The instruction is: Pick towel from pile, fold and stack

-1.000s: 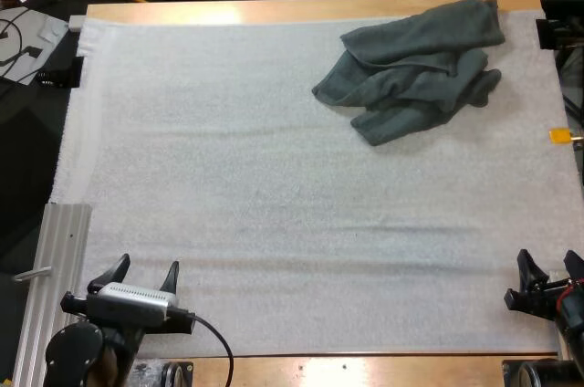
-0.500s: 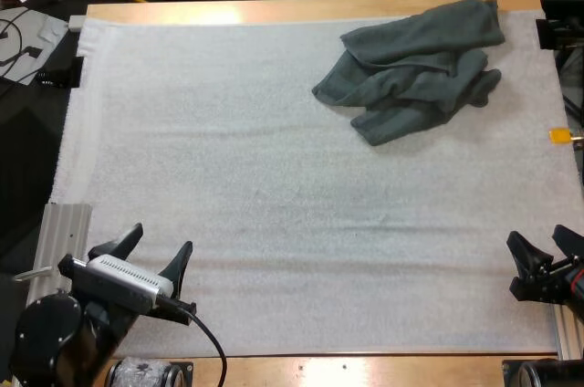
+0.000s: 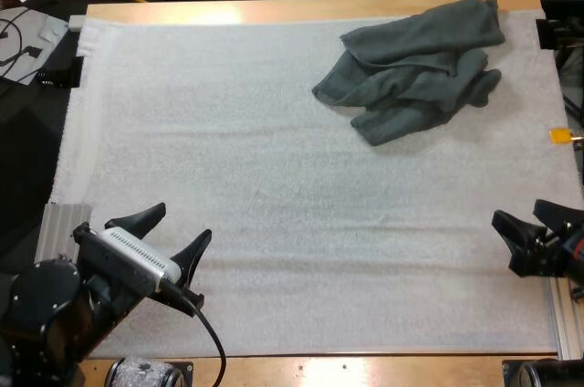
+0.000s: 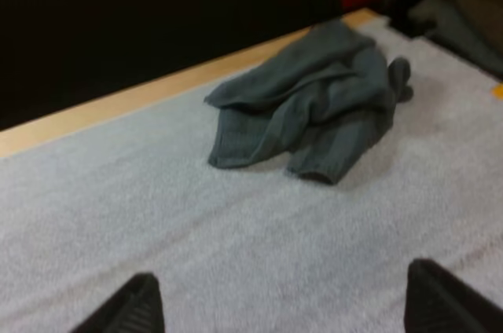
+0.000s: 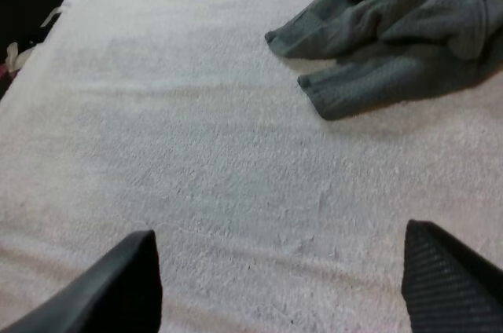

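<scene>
A crumpled dark grey-green towel [image 3: 415, 67] lies at the far right of the white mat [image 3: 274, 177], close to the table's far edge. My left gripper [image 3: 178, 225] is open near the mat's front left corner, far from the towel. My right gripper [image 3: 527, 215] is open at the mat's right edge, well in front of the towel. In the left wrist view the towel [image 4: 314, 113] lies ahead by the wooden edge, beyond my spread fingers [image 4: 126, 313]. In the right wrist view the towel [image 5: 401, 34] lies ahead, past the open fingers [image 5: 444, 286].
A ribbed metal rail [image 3: 59, 241] runs along the mat's front left side. Cables and dark gear [image 3: 27, 40] sit off the table to the far left. The wooden table edge [image 3: 301, 8] borders the far side.
Both arms have advanced away from the front edge toward the mat's middle. The left gripper has swung to point toward the right. The towel has not moved.
</scene>
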### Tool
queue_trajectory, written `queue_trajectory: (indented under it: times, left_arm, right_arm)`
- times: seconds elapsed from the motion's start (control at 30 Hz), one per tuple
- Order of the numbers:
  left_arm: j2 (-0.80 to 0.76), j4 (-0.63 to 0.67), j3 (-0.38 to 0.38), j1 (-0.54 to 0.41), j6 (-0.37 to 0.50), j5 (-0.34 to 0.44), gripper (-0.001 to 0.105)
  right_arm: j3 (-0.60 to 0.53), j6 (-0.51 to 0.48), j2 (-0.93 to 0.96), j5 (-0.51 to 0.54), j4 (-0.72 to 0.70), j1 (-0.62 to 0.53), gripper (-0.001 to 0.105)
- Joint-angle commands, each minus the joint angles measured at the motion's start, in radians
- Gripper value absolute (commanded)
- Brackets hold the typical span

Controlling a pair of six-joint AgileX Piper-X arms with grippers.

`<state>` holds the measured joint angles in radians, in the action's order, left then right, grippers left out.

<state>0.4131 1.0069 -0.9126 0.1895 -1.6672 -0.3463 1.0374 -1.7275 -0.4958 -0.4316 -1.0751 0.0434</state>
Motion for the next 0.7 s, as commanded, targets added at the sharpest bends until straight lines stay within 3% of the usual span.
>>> queue_trajectory:
  times: [0.0,0.4,0.67]
  left_arm:
    - [0.023,-0.001,-0.020,0.013,0.002,-0.011,0.061]
    - [0.031,-0.001,-0.017,0.011,-0.009,-0.023,0.062]
    - [0.036,0.001,-0.018,0.012,-0.012,-0.029,0.062]
  right_arm:
    - [0.029,-0.006,-0.055,-0.031,0.009,-0.002,0.063]
    - [0.037,0.072,-0.281,-0.030,0.164,0.026,0.063]
    - [0.035,0.238,-0.565,0.131,0.424,0.187,0.063]
